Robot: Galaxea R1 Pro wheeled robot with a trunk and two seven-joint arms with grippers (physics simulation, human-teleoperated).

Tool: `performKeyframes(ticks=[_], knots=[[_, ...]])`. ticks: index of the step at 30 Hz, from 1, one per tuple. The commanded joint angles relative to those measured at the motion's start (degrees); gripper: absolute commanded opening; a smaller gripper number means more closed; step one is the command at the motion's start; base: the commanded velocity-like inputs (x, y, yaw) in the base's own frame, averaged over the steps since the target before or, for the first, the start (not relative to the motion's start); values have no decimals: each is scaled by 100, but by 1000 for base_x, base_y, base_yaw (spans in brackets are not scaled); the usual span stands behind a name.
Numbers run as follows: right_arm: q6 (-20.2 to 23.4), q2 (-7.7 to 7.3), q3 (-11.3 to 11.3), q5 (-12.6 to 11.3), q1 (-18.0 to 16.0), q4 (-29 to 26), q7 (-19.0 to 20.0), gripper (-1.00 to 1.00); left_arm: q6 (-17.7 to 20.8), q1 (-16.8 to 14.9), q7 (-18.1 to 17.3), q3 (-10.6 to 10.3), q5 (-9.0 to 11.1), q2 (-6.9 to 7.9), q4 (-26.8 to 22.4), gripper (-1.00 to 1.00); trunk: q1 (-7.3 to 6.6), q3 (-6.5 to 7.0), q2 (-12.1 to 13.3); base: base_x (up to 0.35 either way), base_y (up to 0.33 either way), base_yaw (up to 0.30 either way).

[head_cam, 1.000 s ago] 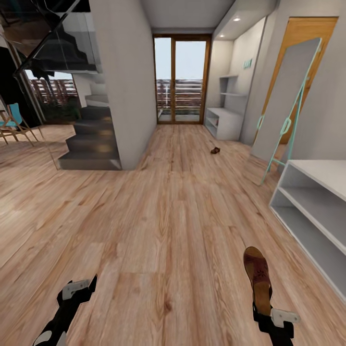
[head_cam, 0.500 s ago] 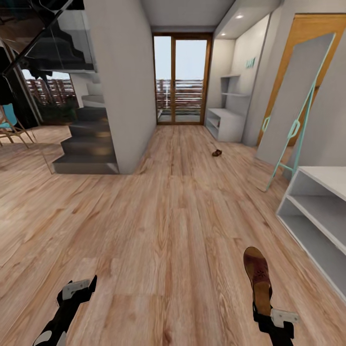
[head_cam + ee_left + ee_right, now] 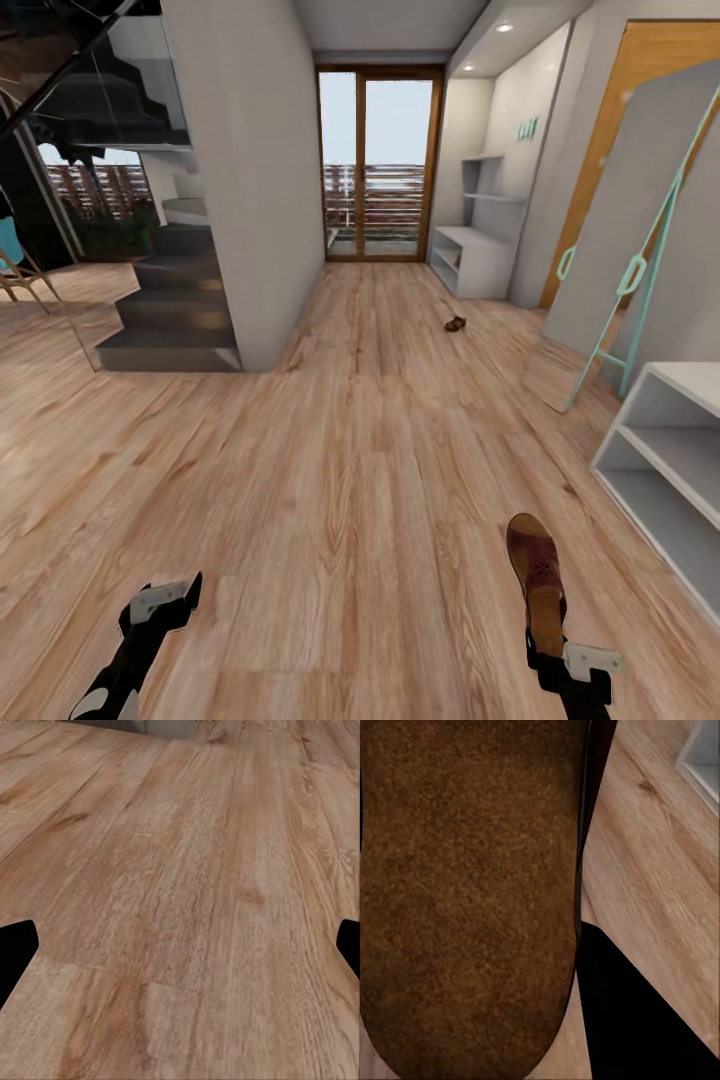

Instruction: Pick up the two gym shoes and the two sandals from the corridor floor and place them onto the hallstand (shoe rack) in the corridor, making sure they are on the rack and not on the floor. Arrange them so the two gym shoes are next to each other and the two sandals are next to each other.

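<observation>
Advances along the corridor floor (image 3: 350, 450) straight ahead, judging by the shift of the whole head view. Pushes the plain low counter (image 3: 665, 470) at near right further toward the right edge than a second ago, likewise the leaning mirror (image 3: 640, 220), and brings the staircase (image 3: 170, 320) at left a little closer. Moves only the camera, not the things themselves.

Carries one sandal (image 3: 535, 570) in the right gripper (image 3: 547, 640), closed on the heel end, with the toe aimed far and the footbed up. Confirms the hold in the right wrist view: brown sandal surface (image 3: 465, 892) close against the lens, beside a dark finger (image 3: 637, 1020). Keeps the same place in the head view as before, so apparently no slip in the grasp.

Holds the left gripper (image 3: 160, 603) low at near left, spread wide with nothing between the fingers (image 3: 16, 952), over bare planks.

Leaves the other sandal (image 3: 455, 324) lying on the floor far ahead, right of centre, near the hallstand (image 3: 470, 262) at the far right wall by the glass door (image 3: 378, 165), yet apart from it.

Points, for the task, to a transit stage: heading toward the hallstand with a first sandal in hand. Calls next for more travel forward, past the plain counter, with no drop-off there.
</observation>
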Motion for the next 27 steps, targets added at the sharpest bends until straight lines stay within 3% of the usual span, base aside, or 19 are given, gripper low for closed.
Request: performKeyframes(ticks=[1, 27], knots=[[-18, -2, 23, -59, -2, 3, 4, -100, -25, -7, -35, 48, -58, -6, 3, 100, 2, -5, -2, 338, 0, 0], [-18, -2, 23, -59, -2, 107, 4, -100, -35, -6, -29, 48, -57, 0, 3, 100, 2, -5, -2, 338, 0, 0]])
